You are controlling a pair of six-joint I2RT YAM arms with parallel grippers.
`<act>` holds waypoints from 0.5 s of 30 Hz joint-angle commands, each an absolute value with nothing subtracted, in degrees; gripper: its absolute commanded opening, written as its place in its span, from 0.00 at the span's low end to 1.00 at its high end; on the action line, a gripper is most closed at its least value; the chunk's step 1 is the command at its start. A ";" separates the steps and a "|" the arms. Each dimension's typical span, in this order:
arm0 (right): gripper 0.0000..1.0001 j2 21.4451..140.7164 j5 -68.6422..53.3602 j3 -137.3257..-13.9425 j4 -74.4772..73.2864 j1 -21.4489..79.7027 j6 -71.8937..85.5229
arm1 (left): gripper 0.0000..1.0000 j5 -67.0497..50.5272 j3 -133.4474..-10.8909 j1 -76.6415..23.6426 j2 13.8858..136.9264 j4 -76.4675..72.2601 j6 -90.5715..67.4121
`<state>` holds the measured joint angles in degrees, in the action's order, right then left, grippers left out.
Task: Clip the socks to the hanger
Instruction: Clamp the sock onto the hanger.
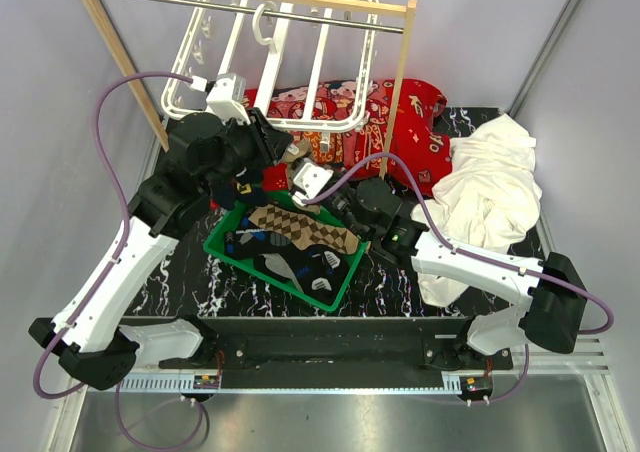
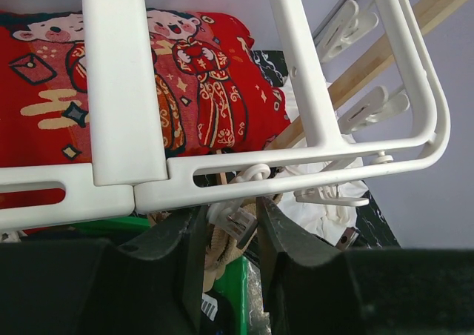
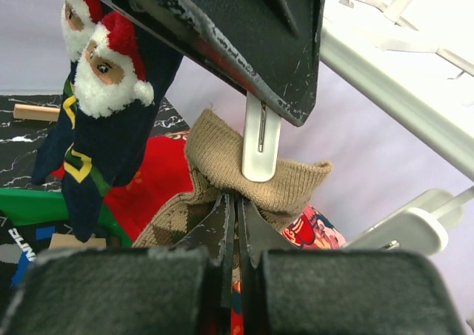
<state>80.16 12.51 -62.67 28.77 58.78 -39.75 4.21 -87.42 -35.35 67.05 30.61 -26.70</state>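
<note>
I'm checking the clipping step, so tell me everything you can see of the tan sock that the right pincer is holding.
The tan sock looks like a soft ribbed knit, with a plain tan cuff and brown argyle diamonds below. It is held up bunched, cuff uppermost, beneath the hanger. A white clip, gripped by the left pincer, reaches down over the cuff's top edge. The right pincer is shut on the fabric just under the cuff. The foot end is hidden.
</note>
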 commanded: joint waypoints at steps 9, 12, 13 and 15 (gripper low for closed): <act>0.00 77.70 12.92 -66.18 29.18 58.27 -42.63 | 0.00 2.02 -91.67 -35.60 66.97 30.76 -24.61; 0.00 77.61 12.57 -66.62 28.83 58.18 -42.89 | 0.00 1.93 -92.02 -35.60 67.24 31.64 -24.26; 0.00 77.61 12.57 -66.71 28.74 58.10 -43.06 | 0.00 1.85 -92.20 -35.60 67.32 31.90 -24.08; 0.00 77.70 12.57 -66.97 28.39 58.01 -43.42 | 0.00 1.85 -92.29 -35.60 67.41 32.52 -23.91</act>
